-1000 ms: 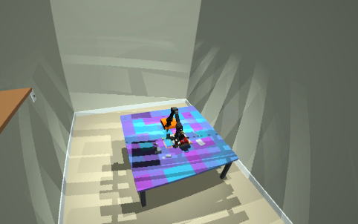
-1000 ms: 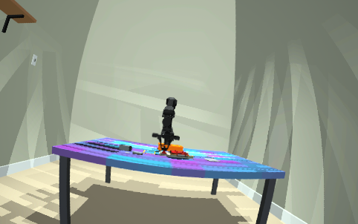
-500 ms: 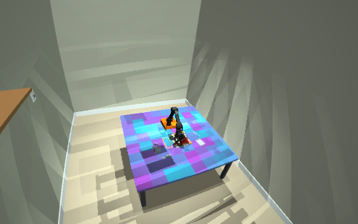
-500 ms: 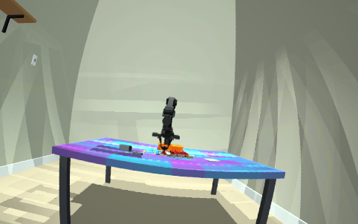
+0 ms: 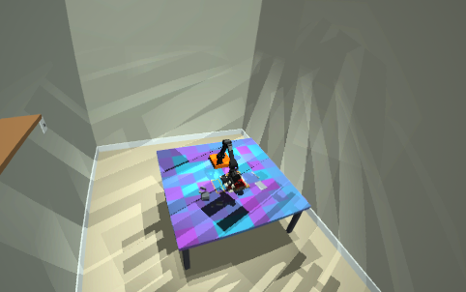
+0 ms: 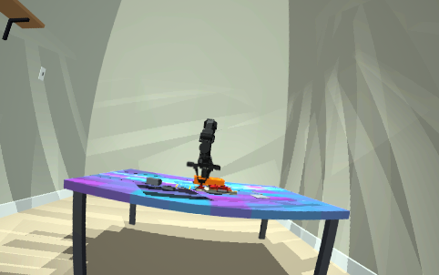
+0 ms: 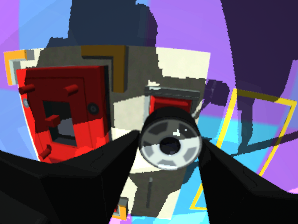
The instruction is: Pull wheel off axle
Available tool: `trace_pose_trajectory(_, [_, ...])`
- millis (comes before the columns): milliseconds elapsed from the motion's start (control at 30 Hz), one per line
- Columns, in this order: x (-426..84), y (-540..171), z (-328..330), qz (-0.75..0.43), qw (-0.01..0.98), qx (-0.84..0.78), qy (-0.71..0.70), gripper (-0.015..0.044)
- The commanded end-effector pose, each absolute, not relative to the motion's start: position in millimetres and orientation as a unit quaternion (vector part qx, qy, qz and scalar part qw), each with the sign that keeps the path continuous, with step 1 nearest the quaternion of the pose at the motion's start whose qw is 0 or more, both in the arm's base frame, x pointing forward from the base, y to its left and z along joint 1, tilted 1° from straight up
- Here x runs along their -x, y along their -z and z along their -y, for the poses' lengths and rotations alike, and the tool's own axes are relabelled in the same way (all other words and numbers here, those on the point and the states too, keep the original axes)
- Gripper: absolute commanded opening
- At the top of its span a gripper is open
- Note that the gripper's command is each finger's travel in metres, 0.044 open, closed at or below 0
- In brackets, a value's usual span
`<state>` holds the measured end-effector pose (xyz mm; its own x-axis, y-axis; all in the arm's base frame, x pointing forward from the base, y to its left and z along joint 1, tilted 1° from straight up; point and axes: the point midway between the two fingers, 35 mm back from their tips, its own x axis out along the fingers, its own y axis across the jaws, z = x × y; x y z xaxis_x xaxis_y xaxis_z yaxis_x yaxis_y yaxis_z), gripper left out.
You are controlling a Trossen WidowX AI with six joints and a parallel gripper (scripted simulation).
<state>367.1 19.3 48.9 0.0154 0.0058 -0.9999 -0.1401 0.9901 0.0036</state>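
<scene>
Wheel (image 7: pixel 170 144) clamped between the two black fingers of the tool (image 7: pixel 169 163), grey face with dark hub turned toward the wrist camera. Squeezed from both sides at the rim, jaws roughly half apart on it. Below the wheel, a pale base plate (image 7: pixel 136 112) with a red block (image 7: pixel 63 112) to one side and a smaller red-topped piece (image 7: pixel 174 103) just behind the wheel. Yellow outline (image 7: pixel 229 123) of the marked area beside the plate, on blue and purple patches. From the top view, arm (image 5: pixel 227 155) bent down near the middle of the table (image 5: pixel 271 213), orange mount (image 5: pixel 218 160) toward the far edge, tool (image 5: pixel 234 183) low over the red parts. Small grey block (image 5: pixel 205 196) lying well apart toward the left edge. Whether the wheel sits on the axle or just above it: hard to tell at this size, probably very close.
</scene>
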Motion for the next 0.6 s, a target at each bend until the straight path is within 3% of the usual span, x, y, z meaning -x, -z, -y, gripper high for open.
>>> trace_pose_trajectory(0, [-367.5,-53.8,-19.2,-0.698,0.713,0.047,-0.051,0.0000])
trace_pose_trajectory(567, [-367.4,-59.4,-19.2,-0.697,0.714,0.047,-0.051,0.0000])
